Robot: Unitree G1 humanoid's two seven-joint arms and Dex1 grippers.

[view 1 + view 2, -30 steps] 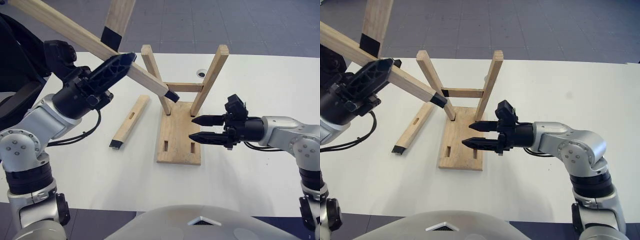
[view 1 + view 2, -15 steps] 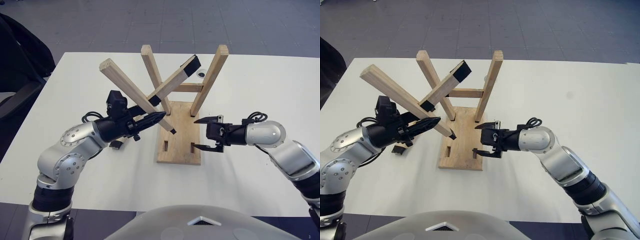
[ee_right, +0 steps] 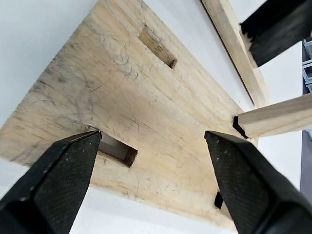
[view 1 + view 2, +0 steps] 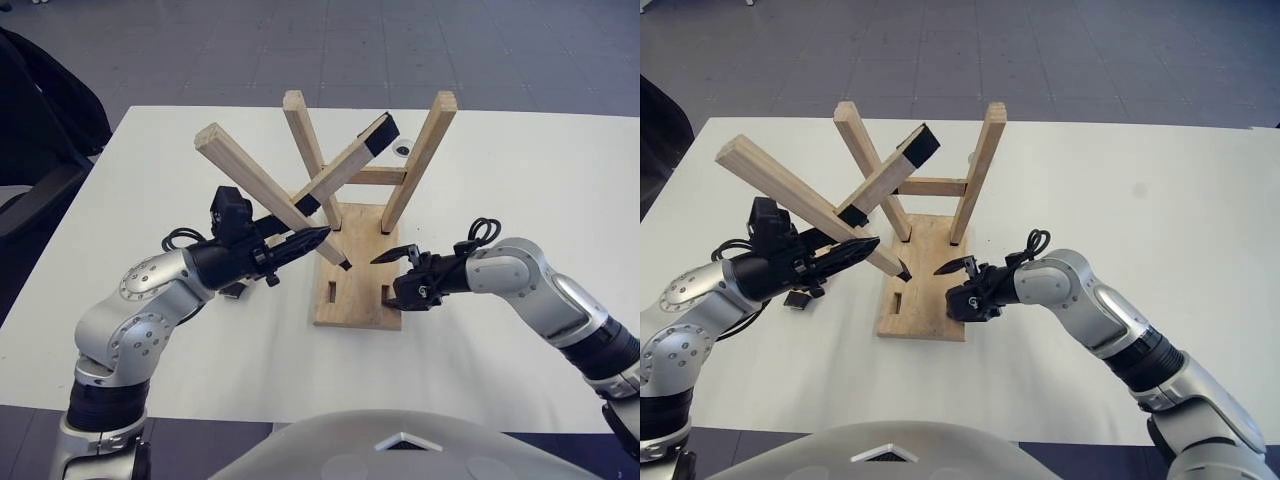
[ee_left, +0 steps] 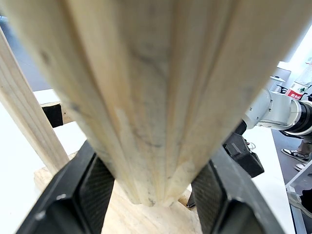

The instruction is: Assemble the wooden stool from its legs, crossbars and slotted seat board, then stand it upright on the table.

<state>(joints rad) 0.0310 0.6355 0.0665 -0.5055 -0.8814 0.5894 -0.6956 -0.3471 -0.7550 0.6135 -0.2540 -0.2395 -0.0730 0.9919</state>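
Wooden seat board (image 4: 356,292) lies flat near the middle of the white table (image 4: 520,180). 2 legs stand in its far slots: the left one (image 4: 306,150) leans away to the left, the right one (image 4: 422,155) leans to the right. A short crossbar (image 4: 372,175) joins them low down. The 2 near slots are open, and one of them (image 3: 118,149) sits just beside a finger of the right gripper (image 4: 386,281). That gripper hovers low over the board's near right corner with its fingers spread apart and nothing between them. The left gripper (image 4: 303,240) is clamped on a third leg (image 4: 248,178), held tilted above the table left of the board. This leg's dark lower tip points at the board's middle left area; contact with the board cannot be judged. A second bar (image 4: 350,163) with a black end branches upward from the held leg and crosses in front of the left standing leg. In the left wrist view the black finger pads (image 5: 95,191) press both sides of the held wood. A dark-ended wooden piece (image 4: 234,291) lies on the table beside the left forearm, mostly hidden.
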